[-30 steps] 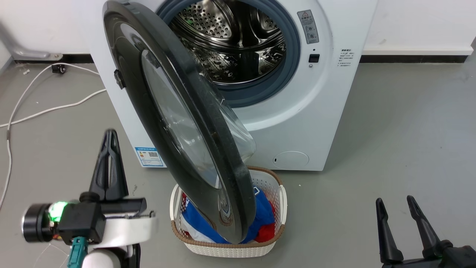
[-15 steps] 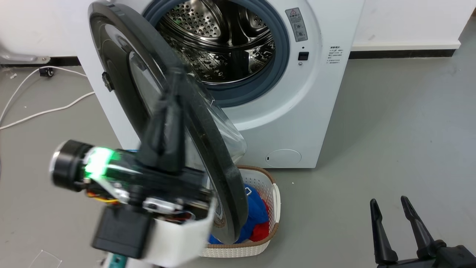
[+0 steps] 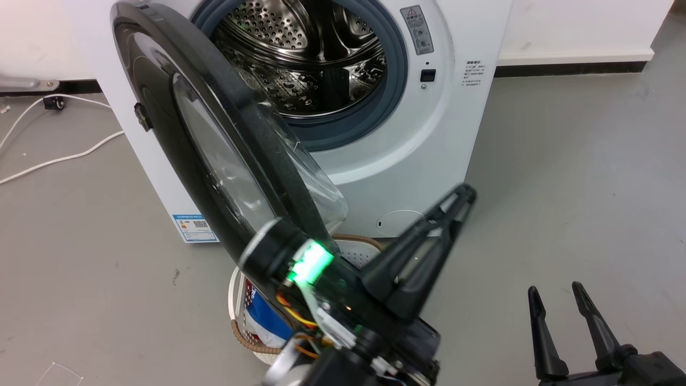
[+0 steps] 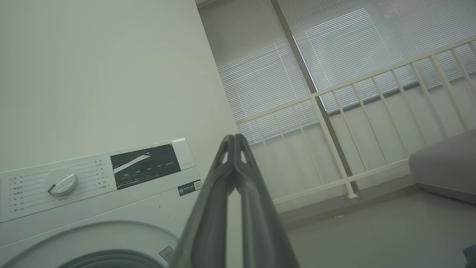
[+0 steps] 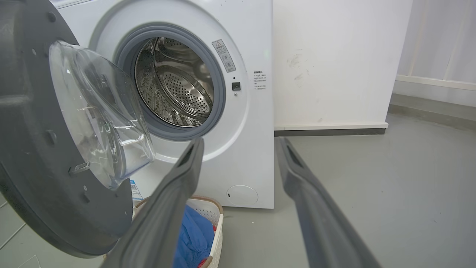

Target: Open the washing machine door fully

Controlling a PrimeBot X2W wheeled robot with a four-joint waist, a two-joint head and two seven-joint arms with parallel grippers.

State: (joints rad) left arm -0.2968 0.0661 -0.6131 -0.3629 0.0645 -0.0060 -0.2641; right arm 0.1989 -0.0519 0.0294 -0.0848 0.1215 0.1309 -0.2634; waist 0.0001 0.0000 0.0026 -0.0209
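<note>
Now swinging left gripper (image 3: pixel 462 198), pinched shut, from door's (image 3: pixel 214 161) left to its right, likely lining up an inside push, leaving door half-open. Left wrist: aiming up past door. Right wrist: idling right gripper (image 5: pixel 240 143), spread, right of door.

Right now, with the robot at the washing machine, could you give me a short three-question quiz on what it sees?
1. True or false: the washing machine door is shut over the drum.
2. Which arm's fingers stand spread apart? A) left B) right
3. Fill in: on the floor below the door stands a white ___ holding blue cloth.
Key: 1 false, it hangs open. 2 B: the right fingers are apart, the left fingers pressed together. 3 basket.
</note>
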